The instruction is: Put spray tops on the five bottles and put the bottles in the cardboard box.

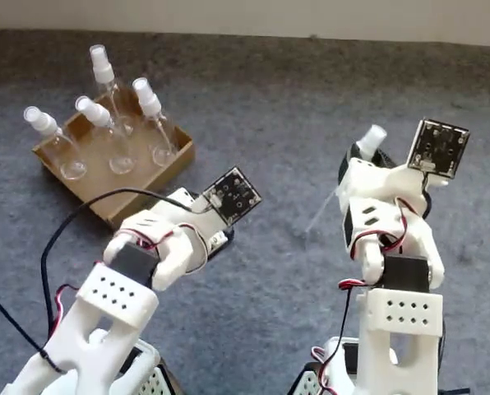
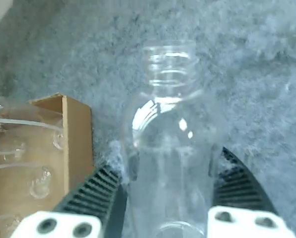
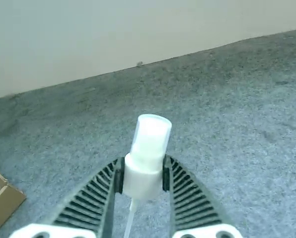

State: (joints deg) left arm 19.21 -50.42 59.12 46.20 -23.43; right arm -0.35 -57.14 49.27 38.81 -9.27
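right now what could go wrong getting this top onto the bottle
The dip tube hanging from the spray top in the right gripper may miss the open neck of the bottle and bend. The clear bottle could slip in the left gripper when the top is pressed on.

box [image 1: 163, 177] far left on carpet [image 1: 270, 107], four bottles [image 1: 105, 132] standing in it | fifth bottle [image 2: 170, 139] in my left gripper [image 2: 168, 163], just right of the box, apart | spray top [image 3: 147, 153] in my right gripper [image 3: 143, 168], well right of both
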